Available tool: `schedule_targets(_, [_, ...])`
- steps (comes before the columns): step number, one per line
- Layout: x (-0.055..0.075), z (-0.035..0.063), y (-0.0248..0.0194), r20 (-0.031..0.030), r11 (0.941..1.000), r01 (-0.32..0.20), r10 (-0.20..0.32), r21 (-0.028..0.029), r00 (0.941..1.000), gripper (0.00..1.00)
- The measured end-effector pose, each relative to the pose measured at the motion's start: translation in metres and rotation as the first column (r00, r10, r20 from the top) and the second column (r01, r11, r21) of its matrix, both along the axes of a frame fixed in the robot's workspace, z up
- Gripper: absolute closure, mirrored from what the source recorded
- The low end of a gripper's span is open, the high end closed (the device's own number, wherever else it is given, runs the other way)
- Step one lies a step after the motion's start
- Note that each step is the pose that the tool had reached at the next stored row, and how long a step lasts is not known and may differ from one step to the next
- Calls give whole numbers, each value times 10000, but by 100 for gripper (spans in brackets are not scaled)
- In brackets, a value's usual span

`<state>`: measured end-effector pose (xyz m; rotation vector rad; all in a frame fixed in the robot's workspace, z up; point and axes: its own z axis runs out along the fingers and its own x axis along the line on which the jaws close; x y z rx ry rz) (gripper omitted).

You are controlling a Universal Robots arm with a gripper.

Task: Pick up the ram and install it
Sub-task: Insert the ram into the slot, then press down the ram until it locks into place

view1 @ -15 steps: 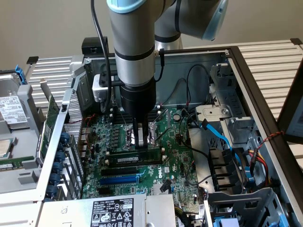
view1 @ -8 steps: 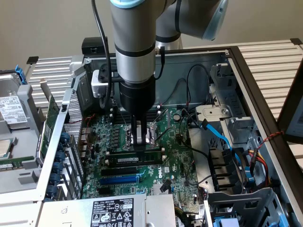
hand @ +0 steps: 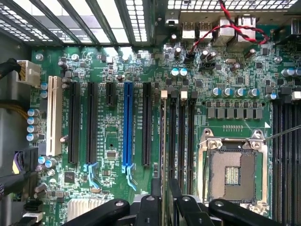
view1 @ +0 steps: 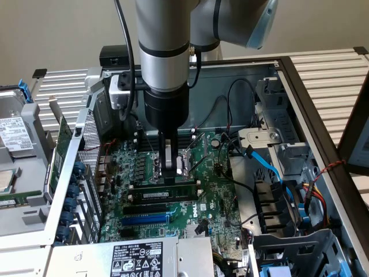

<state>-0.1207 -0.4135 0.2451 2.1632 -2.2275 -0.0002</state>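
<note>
Nearest the ext. cam we see a silver box with a black-and-white label, low in the open PC case. Behind it lies the green main board.

The ram is a long thin green stick w/ a white label. It sits in a slot in the middle of the board, lying across the ext. view from left to right. The gripper hangs straight down over it, and its tips reach the top edge of the stick near the middle. We cannot tell if the fingers are pinched on the ram or just next to it.

In the wrist view we see black finger links up close, and past them the board flat-on: a blue slot, a white slot, long black slots and the square chip socket. The ext. view does not show these so plainly, but it shows the arm and the whole case.

Blue cables and black wires sit on the ext. view's right, well apart from the gripper. A metal card cage stands on the ext. view's left.
</note>
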Motion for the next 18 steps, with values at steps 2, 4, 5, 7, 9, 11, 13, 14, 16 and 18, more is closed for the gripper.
schedule_targets(2, [0, 17, 0, -6, 10000, -1, 1, 0, 10000, 79])
schedule_targets(4, [1, 25, 0, -25, 10000, -1, 1, 3, 10000, 79])
schedule_targets(5, [1, 28, 0, -42, 10000, -1, 1, 3, 10000, 79])
schedule_targets(7, [0, 44, -1, -90, 10000, -1, 1, -1, 10000, 79])
schedule_targets(9, [-1, 57, 0, -127, 10000, 0, 0, 1, 9999, 79])
schedule_targets(11, [-2, 71, 0, -154, 10000, 0, 0, 1, 9999, 79])
schedule_targets(13, [-7, 74, 2, -167, 10000, 0, 0, 0, 9999, 79])
schedule_targets(14, [-16, 75, 4, -173, 10000, -1, 1, -6, 9999, 79])
schedule_targets(16, [-43, 75, 7, -179, 10000, -1, 0, -30, 9998, 81])
schedule_targets(18, [-72, 70, 13, -178, 10000, -1, -1, -67, 9998, 89])
